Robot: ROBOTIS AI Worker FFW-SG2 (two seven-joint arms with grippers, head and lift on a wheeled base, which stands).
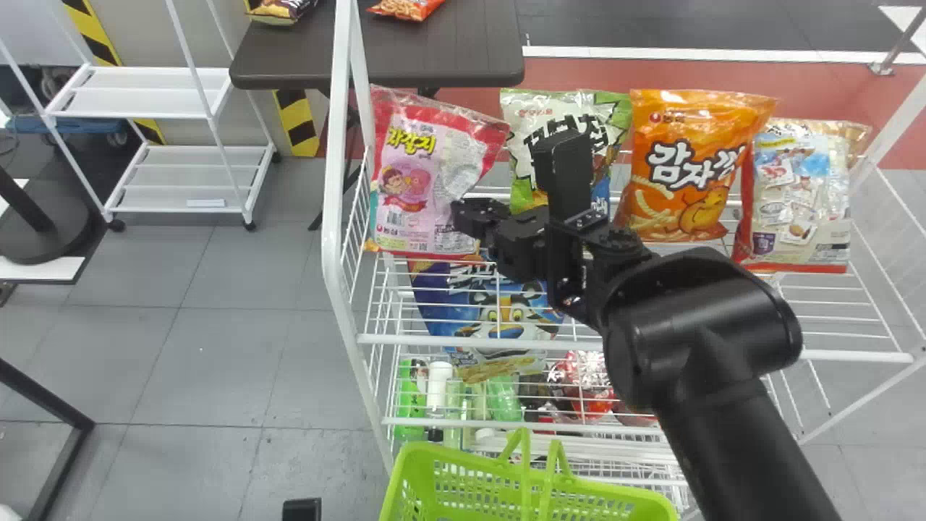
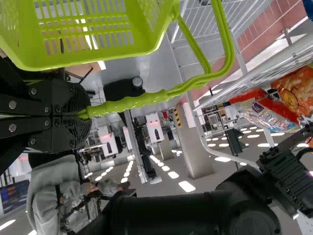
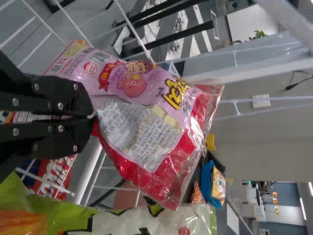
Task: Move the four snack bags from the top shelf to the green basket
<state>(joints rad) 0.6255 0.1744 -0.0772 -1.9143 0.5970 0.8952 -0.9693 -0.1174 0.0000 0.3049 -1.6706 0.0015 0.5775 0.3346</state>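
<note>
Right here, clamps the jaws of the right gripper (image 1: 469,218) on the edge of the pink snack bag (image 1: 412,181), left end of the top shelf (image 1: 861,355)! Has the green-and-white bag (image 1: 532,116), orange bag (image 1: 687,195) and beige bag (image 1: 803,210) to its right. Down low, grips the handle (image 2: 127,102) of the green basket (image 1: 448,452) in the left gripper's (image 2: 84,116) jaws.

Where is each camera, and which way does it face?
Head view: on the head, looking forward and down at a white rack; the right arm crosses it.
Left wrist view: on the left wrist, looking past the left gripper and green basket into the room; the right arm shows.
Right wrist view: on that wrist, looking past the right gripper at the pink bag.
Head and right wrist views share that bag.
</note>
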